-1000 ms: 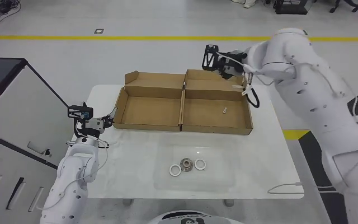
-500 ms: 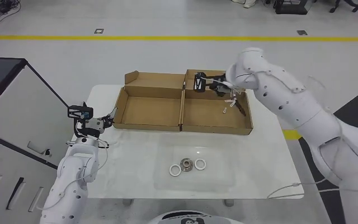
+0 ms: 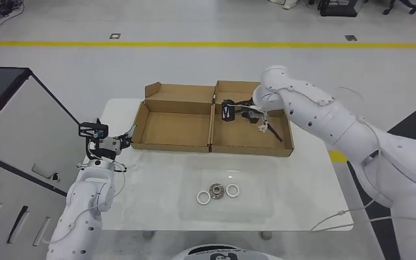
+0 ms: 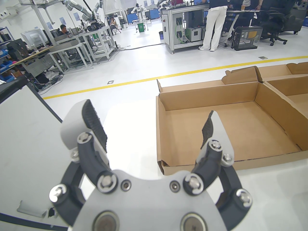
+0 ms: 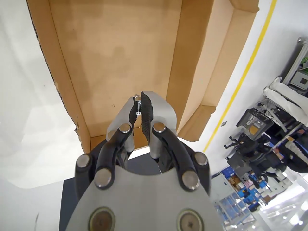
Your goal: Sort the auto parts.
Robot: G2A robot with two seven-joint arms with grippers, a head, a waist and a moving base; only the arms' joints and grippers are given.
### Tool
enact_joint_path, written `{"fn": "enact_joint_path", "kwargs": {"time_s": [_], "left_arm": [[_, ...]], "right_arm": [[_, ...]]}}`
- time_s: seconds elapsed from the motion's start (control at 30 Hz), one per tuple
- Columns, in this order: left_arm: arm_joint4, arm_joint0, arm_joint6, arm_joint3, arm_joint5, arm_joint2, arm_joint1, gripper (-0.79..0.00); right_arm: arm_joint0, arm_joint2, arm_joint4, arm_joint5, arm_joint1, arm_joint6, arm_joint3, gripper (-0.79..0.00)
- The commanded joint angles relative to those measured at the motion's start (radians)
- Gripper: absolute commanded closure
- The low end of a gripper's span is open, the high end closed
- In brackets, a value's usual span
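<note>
Right jaws clenched on small spring [image 5: 138,108] over box [image 5: 115,37]; looks light, springy, slippery: pinch mid-coil. Left jaws released.

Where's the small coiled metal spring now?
Right wrist view: the small coiled metal spring is pinched in the right gripper, over the right brown cardboard box.

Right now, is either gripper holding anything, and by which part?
The right gripper grips a small spring across its coils, near the tips of the jaws. The left gripper is open and empty.
</note>
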Motion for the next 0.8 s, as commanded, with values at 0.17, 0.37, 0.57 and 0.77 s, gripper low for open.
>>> {"fn": "enact_joint_path", "kwargs": {"time_s": [0.17,0.37,0.57,0.77], "left_arm": [[0.0,0.0,0.0,0.0,0.0,0.0,0.0,-0.785],[0.0,0.0,0.0,0.0,0.0,0.0,0.0,-0.785],[0.0,0.0,0.0,0.0,0.0,0.0,0.0,-0.785],[0.0,0.0,0.0,0.0,0.0,0.0,0.0,-0.785]], "right_arm": [[-0.009,0.001,-0.021,-0.045,-0.032,-0.045,0.071,0.0],[-0.02,0.001,-0.066,-0.098,-0.065,-0.098,0.145,0.0],[-0.013,0.001,-0.107,-0.161,-0.101,-0.161,0.222,0.0],[-0.031,0.001,-0.162,-0.216,-0.142,-0.216,0.306,0.0]]}}
